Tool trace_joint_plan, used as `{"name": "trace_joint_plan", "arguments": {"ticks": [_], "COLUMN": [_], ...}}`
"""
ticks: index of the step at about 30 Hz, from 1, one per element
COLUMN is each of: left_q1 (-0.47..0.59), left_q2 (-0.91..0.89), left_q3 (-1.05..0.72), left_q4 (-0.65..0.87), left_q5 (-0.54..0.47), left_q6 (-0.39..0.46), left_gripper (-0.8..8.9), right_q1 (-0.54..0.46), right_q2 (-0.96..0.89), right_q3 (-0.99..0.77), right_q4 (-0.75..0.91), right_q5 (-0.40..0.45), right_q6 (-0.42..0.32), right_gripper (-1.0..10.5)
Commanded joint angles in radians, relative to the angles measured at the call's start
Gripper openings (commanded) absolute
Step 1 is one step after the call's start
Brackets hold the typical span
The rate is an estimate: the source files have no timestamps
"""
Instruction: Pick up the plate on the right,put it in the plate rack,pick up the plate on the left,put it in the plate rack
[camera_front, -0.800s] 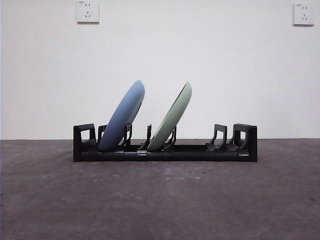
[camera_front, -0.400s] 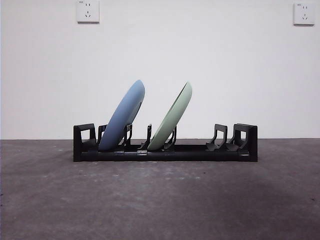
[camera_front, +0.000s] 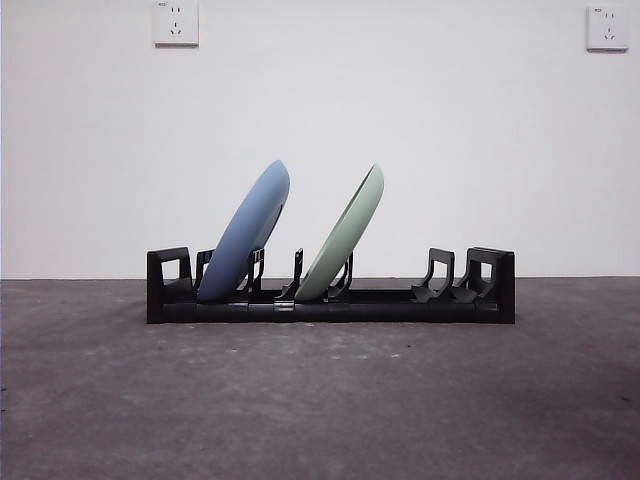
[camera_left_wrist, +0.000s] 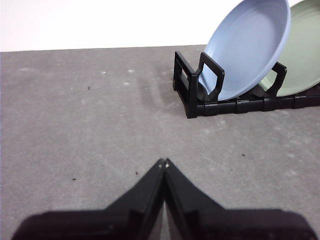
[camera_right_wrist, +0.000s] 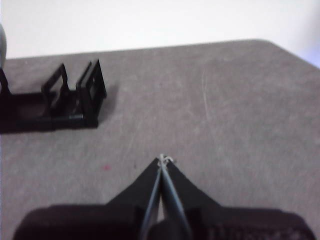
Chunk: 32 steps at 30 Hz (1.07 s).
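The long black plate rack (camera_front: 330, 300) stands in the middle of the grey table. A blue plate (camera_front: 246, 235) leans in a slot near its left end and a pale green plate (camera_front: 345, 235) leans in a slot near its middle. My left gripper (camera_left_wrist: 164, 163) is shut and holds nothing, hovering over bare table some way off the rack's left end (camera_left_wrist: 192, 92), with the blue plate (camera_left_wrist: 250, 47) and green plate (camera_left_wrist: 302, 55) beyond. My right gripper (camera_right_wrist: 162, 160) is shut and holds nothing, away from the rack's right end (camera_right_wrist: 75, 100).
A white wall with two sockets (camera_front: 176, 22) rises behind the table. The rack's right slots (camera_front: 440, 275) hold nothing. The table's far corner (camera_right_wrist: 272, 42) shows in the right wrist view.
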Motion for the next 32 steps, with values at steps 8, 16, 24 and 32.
{"name": "trace_joint_plan", "arguments": {"ticks": [8, 16, 24, 32], "left_q1": [0.004, 0.004, 0.004, 0.004], "left_q2": [0.005, 0.009, 0.009, 0.009], "left_q3": [-0.01, -0.01, -0.01, -0.01], "left_q4": [0.008, 0.008, 0.008, 0.008], "left_q5": [0.0, 0.0, 0.0, 0.0], "left_q6": [-0.01, -0.01, -0.01, -0.01], "left_gripper": [-0.03, -0.03, -0.03, -0.03], "right_q1": [-0.001, 0.0, 0.0, 0.0], "right_q2": [-0.003, -0.002, -0.002, -0.002], "right_q3": [-0.011, -0.011, -0.011, -0.011], "right_q4": [0.016, 0.016, 0.015, 0.015], "right_q5": [0.0, 0.001, 0.001, 0.001], "right_q6": [0.031, 0.031, 0.031, 0.031], "right_gripper": [0.0, 0.0, 0.0, 0.0]}}
